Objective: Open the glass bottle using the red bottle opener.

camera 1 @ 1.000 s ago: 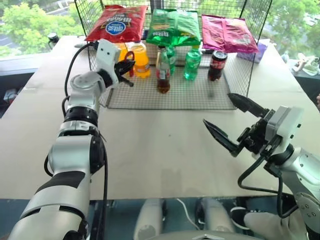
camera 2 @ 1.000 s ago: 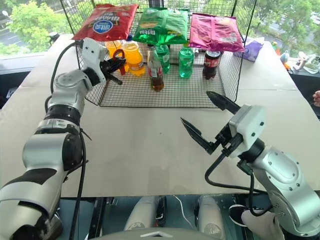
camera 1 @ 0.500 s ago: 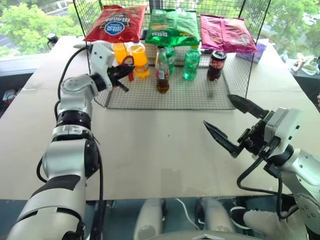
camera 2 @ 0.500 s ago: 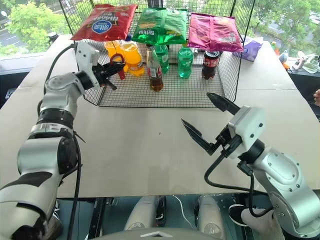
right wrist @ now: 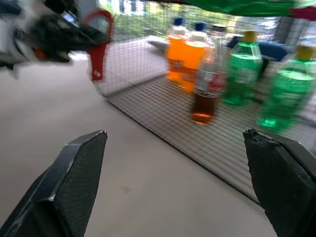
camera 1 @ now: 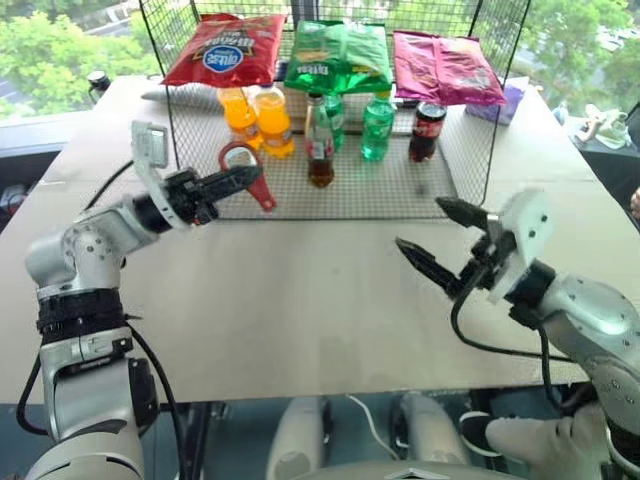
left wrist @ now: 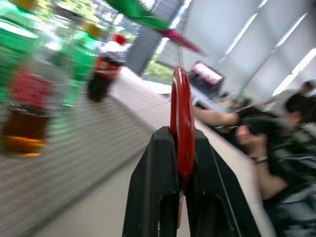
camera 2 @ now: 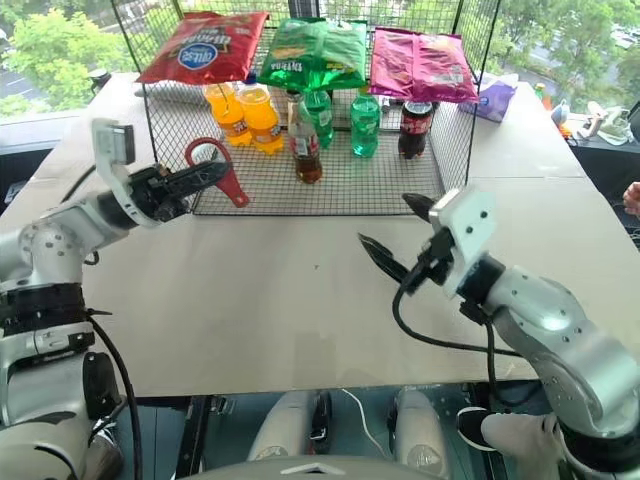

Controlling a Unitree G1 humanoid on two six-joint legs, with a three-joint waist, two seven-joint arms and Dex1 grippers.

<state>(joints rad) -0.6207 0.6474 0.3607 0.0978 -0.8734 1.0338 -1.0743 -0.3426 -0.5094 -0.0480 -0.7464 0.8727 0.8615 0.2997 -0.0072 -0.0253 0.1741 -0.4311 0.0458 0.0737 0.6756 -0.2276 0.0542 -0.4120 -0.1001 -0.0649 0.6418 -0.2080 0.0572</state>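
Observation:
The glass bottle (camera 1: 319, 150), with brown liquid and a red label, stands upright on the wire rack's mesh floor (camera 1: 400, 190), near the front middle. My left gripper (camera 1: 245, 180) is shut on the red bottle opener (camera 1: 252, 172) and holds it in the air in front of the rack's left front corner, ring end up, left of the bottle and apart from it. The left wrist view shows the opener (left wrist: 181, 123) edge-on between the fingers (left wrist: 153, 187). My right gripper (camera 1: 420, 225) hangs open over the table, in front of the rack, with nothing between its fingers (right wrist: 74, 182).
In the rack stand two orange bottles (camera 1: 258, 118), green bottles (camera 1: 378, 128) and a dark cola bottle (camera 1: 427, 132). Snack bags (camera 1: 340, 55) hang across its top. Seated people (left wrist: 276, 133) appear beyond the table in the left wrist view.
My left arm has drawn back out of the rack with the opener and its wrist has rolled. My right gripper has shifted a little forward and to the left, still open.

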